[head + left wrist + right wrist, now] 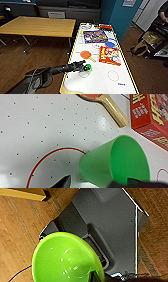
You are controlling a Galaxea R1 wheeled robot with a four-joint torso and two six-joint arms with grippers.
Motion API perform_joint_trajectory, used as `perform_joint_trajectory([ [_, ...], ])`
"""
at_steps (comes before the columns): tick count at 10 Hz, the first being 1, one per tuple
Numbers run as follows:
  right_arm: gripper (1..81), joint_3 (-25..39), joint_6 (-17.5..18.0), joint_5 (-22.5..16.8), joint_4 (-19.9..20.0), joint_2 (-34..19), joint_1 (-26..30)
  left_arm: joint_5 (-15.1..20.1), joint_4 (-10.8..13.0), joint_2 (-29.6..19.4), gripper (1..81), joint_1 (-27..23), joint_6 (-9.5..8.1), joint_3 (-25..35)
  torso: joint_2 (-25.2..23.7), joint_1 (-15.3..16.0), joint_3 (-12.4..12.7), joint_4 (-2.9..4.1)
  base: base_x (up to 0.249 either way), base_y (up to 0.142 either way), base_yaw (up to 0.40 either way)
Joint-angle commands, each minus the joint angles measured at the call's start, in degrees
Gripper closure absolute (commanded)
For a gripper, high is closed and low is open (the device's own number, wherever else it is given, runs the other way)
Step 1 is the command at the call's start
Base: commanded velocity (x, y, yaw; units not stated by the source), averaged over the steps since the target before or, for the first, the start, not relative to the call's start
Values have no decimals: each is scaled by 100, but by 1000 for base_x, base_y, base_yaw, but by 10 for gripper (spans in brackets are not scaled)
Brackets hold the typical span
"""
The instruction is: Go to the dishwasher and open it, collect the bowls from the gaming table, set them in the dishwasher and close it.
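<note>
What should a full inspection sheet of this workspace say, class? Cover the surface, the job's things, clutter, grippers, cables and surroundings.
Surface: white gaming table, dotted, with red circle markings.
Job's things: green cup, tilted, at the left gripper; lime-green bowl carried over the wooden floor.
Clutter: blue board-game box, red board-game box, orange paddle, blue disc.
Grippers: left at the cup, grip unclear; right gripper holds the bowl by its rim.
Cables: thin blue line on the floor, possibly a cable.
Surroundings: wooden table, teal wall, a person at the far right.
</note>
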Motion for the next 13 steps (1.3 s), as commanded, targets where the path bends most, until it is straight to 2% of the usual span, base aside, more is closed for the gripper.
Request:
perform_joint_trajectory([
  [1,811,105,-20,-272,-118,-131,93,149,105,65,10,-827,27,76,0,0,-206,0,0,0,0],
  [2,811,96,-20,-272,-118,-131,101,149,209,82,10,-792,35,59,0,0,-81,0,0,0,0],
  [3,811,87,-20,-280,-118,-114,110,157,316,91,811,-740,71,103,2,2,-127,0,0,0,0],
  [4,811,78,-20,-280,-118,-105,110,157,334,91,811,-730,193,146,2,2,-153,0,0,0,0],
  [6,811,69,-20,-280,-127,-96,118,157,342,57,811,-730,263,286,2,2,-148,0,0,0,0],
  [9,811,96,-20,-280,-127,-105,110,166,342,-304,811,-941,308,1430,2,2,-148,0,0,0,0],
  [11,811,105,-20,-280,-127,-149,66,201,342,-917,811,-837,405,2350,2,2,-148,0,0,0,0],
  [12,811,87,-20,-280,-127,-158,48,210,351,-1277,811,-600,413,2753,2,2,51,0,0,0,0],
  [13,811,69,-20,-280,-127,-158,39,219,473,-1636,811,-363,449,3088,2,2,122,0,0,0,0],
])
